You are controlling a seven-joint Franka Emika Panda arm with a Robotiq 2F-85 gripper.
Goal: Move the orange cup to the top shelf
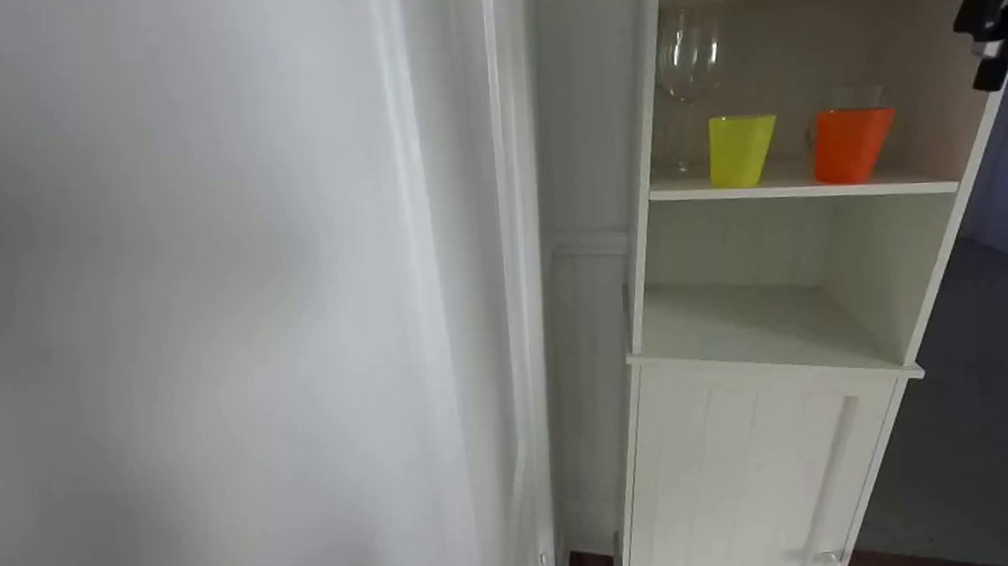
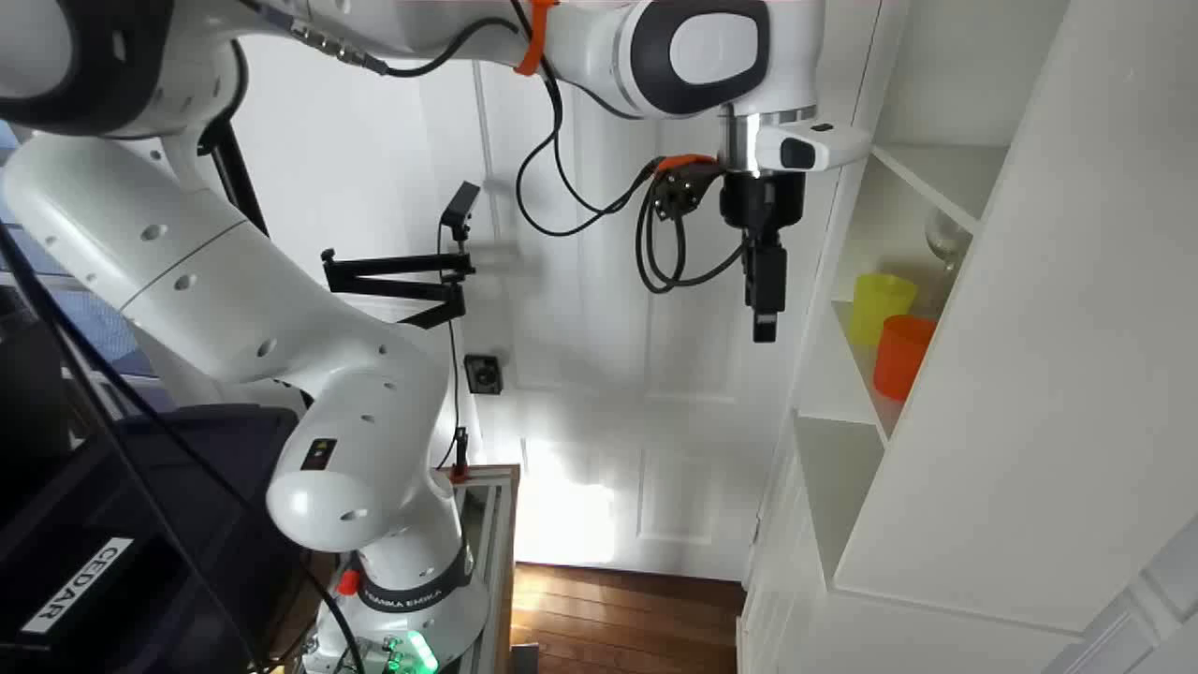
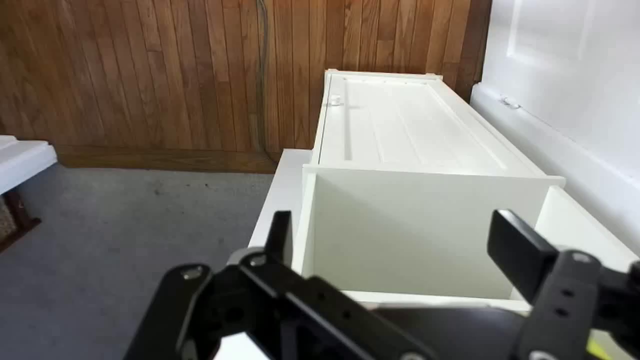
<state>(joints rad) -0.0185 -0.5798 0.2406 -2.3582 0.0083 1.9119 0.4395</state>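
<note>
The tool (image 3: 392, 241) is hanging with its tips pointing down, its black fingers (image 3: 515, 245) standing wide apart, and in the wrist view the white cabinet (image 3: 400, 225) is showing through the gap. In an exterior view the tool is hanging outside the cabinet, left of its open front, while the orange cup (image 2: 904, 358) is standing inside, to the right and well apart from the tips. In an exterior view the tool is showing, partly cut off, at the right edge, higher than the orange cup.

That cup is standing upright on the middle shelf (image 1: 788, 190), at its near edge and toward the right; the upper shelf (image 2: 959, 168) is lying above it. A clear glass (image 1: 857, 96) is standing on its far side, partly hidden. The yellow cup (image 1: 740, 151) is standing to its left, apart from it, and a wine glass (image 1: 689, 58) is standing farther left and farther back.

Beyond these, the white arm (image 2: 346, 337) is carrying the tool from the left, a white door (image 2: 608, 318) is standing on the far side, and wood floor (image 2: 627, 618) is showing below.
</note>
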